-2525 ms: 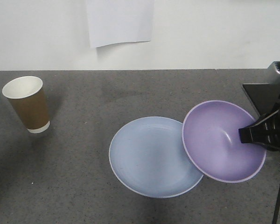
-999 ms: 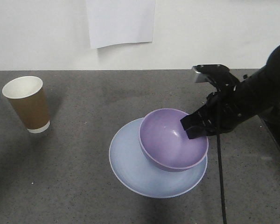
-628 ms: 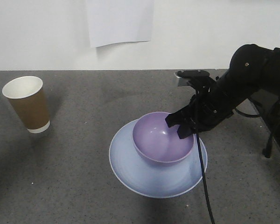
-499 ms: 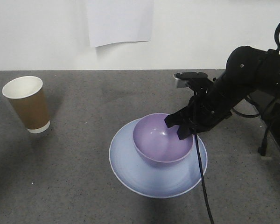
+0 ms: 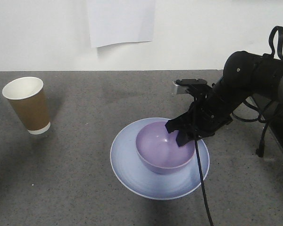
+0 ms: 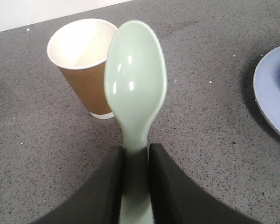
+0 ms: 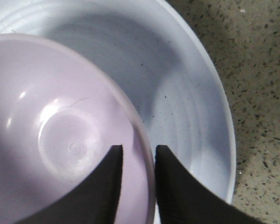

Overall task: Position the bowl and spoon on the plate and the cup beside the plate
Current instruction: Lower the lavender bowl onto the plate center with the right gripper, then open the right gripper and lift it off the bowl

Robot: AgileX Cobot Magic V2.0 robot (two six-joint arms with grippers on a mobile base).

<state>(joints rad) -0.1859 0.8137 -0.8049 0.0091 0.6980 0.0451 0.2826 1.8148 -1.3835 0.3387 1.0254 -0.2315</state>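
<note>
In the front view, the bowl (image 5: pixel 163 151) was seen sitting upright on the plate (image 5: pixel 127 165), toward its right half. The right end effector (image 5: pixel 180 134) was placed at the bowl's right rim, at the end of a black arm (image 5: pixel 245 89) reaching in from the right. The cup (image 5: pixel 28 105) was standing upright on the grey surface (image 5: pixel 75 188), well apart from the plate, at the left.

In the left wrist view, the spoon (image 6: pixel 136 84) was held by its handle between the two fingers of the left end effector (image 6: pixel 135 161), closed on it, with the cup just behind it.

In the right wrist view, the bowl's rim was straddled by the right end effector's fingers (image 7: pixel 113 179), one inside and one outside; whether the rim was pinched could not be told.
</note>
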